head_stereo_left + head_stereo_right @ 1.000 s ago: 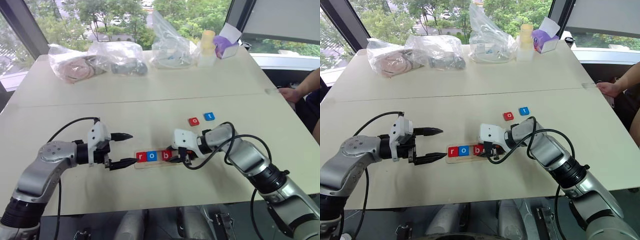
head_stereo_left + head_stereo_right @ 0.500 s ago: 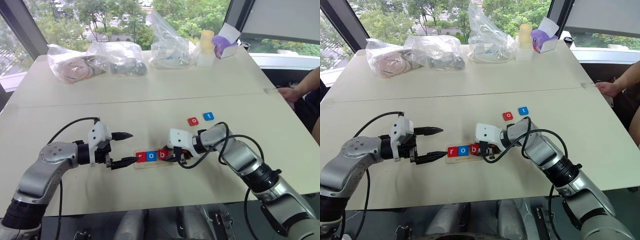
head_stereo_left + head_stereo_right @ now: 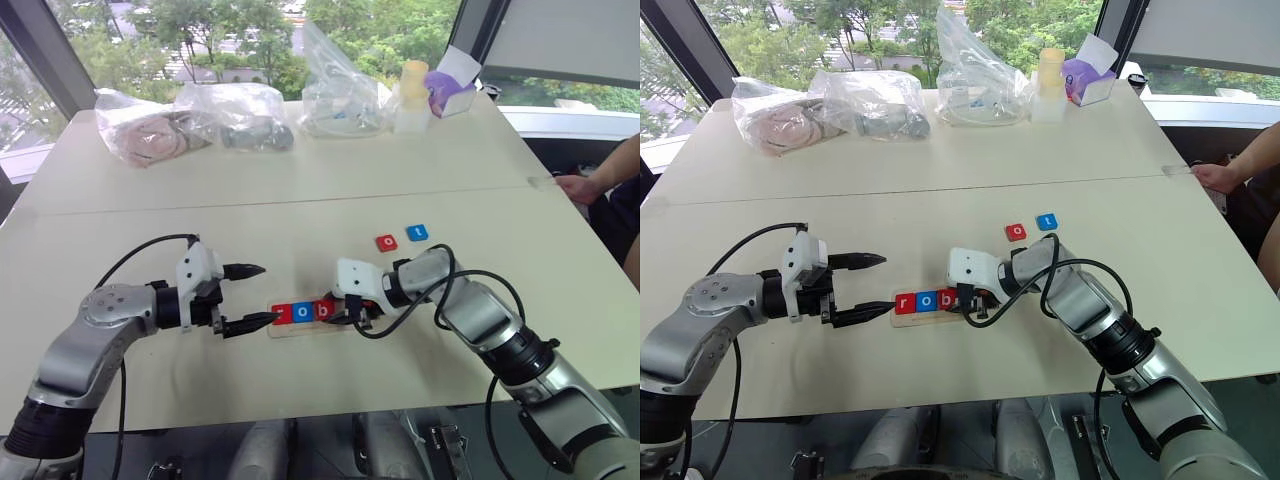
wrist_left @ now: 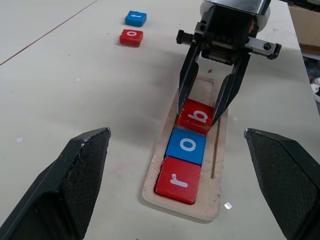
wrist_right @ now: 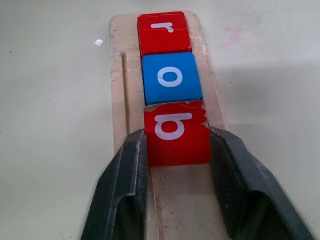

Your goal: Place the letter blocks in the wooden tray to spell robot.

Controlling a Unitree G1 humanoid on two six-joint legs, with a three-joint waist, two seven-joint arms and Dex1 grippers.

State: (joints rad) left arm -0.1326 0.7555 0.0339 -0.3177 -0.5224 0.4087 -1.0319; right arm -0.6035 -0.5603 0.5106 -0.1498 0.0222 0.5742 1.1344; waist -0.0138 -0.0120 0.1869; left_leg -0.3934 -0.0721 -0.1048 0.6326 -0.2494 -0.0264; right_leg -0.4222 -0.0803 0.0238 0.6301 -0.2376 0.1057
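The wooden tray [image 5: 175, 200] lies near the table's front edge. In it lie a red r block [image 3: 283, 313], a blue o block [image 3: 304, 312] and a red b block [image 5: 176, 132], in a row from the tray's left end. My right gripper [image 3: 349, 312] reaches in from the right, its fingers [image 5: 125, 180] pressed against both sides of the b block, which touches the o block. My left gripper [image 3: 267, 294] stands open and empty at the tray's left end, its lower fingertip close to the r block. A red o block [image 3: 386, 243] and a blue t block [image 3: 417, 233] lie loose behind the tray.
Several clear plastic bags [image 3: 240, 115] with contents, a pale bottle [image 3: 414, 95] and a purple box [image 3: 450, 92] stand along the table's far edge. A person's hand [image 3: 575, 187] rests at the table's right edge.
My right gripper has slid the b block a little to the left along the tray, up against the o block. My left arm has stayed in place.
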